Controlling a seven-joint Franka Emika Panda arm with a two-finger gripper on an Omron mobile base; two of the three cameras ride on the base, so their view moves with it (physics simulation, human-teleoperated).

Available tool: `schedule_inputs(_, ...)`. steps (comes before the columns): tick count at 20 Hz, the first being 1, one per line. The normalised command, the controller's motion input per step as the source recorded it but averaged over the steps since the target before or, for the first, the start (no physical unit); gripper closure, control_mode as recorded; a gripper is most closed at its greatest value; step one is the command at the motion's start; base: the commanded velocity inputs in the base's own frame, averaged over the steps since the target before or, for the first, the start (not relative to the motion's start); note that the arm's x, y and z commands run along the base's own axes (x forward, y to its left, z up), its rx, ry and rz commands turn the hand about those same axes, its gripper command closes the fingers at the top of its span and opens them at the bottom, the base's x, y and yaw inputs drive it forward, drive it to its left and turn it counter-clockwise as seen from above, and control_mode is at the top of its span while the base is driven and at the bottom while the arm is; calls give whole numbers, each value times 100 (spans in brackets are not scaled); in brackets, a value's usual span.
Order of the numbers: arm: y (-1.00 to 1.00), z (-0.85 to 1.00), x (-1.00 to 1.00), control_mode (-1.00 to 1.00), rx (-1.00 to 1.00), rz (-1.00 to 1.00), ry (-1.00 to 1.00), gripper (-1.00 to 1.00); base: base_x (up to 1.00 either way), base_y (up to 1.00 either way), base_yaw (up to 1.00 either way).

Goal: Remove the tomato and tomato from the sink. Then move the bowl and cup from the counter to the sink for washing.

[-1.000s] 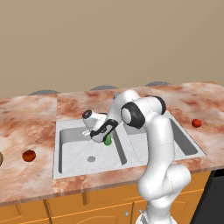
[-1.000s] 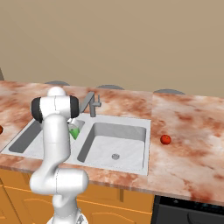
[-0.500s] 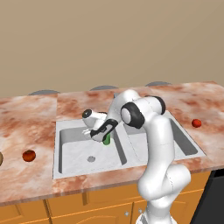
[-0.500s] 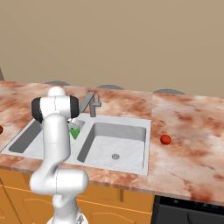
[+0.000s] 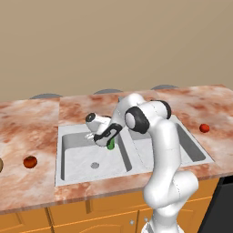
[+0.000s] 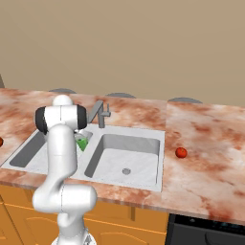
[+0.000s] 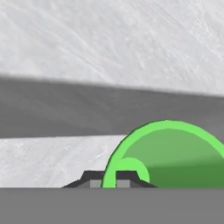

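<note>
2 basins make up the sink [image 5: 68, 136], sunk in the marbled counter [image 5: 32, 118]; faucet [image 6: 100, 114] stands at the back rim over the divider. Both basins look free of tomatoes.

White arm [image 5: 159, 150] reaches from the base at roughly 5 o'clock in the left base view, bending down over the divider into the left basin. Low reach fits a set-down rather than a carry.

Gripper [image 5: 106, 139] hangs in the left basin near the divider wall, at about 1 o'clock from the drain [image 5: 94, 165]. Jaws are pinched tight on the cup [image 5: 110, 144], gripping its thin rim; hand view has the cup's green mouth [image 7: 170, 153] right at the fingertips, rim passing between them. Rim grip makes sense: cup body is too wide for a straddle. Cannot tell if the cup base touches the basin floor yet. From the right base view the cup [image 6: 82, 143] peeks out beside the arm, inside the left basin.

1 darker tomato [image 5: 30, 161] sits on the counter at 9 o'clock of the sink, well apart from the rim. 1 brighter tomato [image 5: 204, 128] sits on the counter at 3 o'clock, just beyond the right basin. Both parked clear of the basins, so removal step looks done.

Judgement: cup delivery is in hand; release comes next.
</note>
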Motion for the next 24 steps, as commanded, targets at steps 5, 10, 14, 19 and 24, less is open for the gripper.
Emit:
schedule_inputs(5, 0, -8, 9, -100, 0, 0, 0, 100, 0, 0, 0)
schedule_inputs(10, 0, -13, 1, -100, 0, 0, 0, 100, 0, 0, 0)
schedule_inputs(14, 0, -16, 0, -100, 0, 0, 0, 100, 0, 0, 0)
schedule_inputs(19, -1, -15, 0, -100, 0, 0, 0, 100, 0, 0, 0)
schedule_inputs(24, -3, -4, -2, -100, 0, 0, 0, 100, 0, 0, 0)
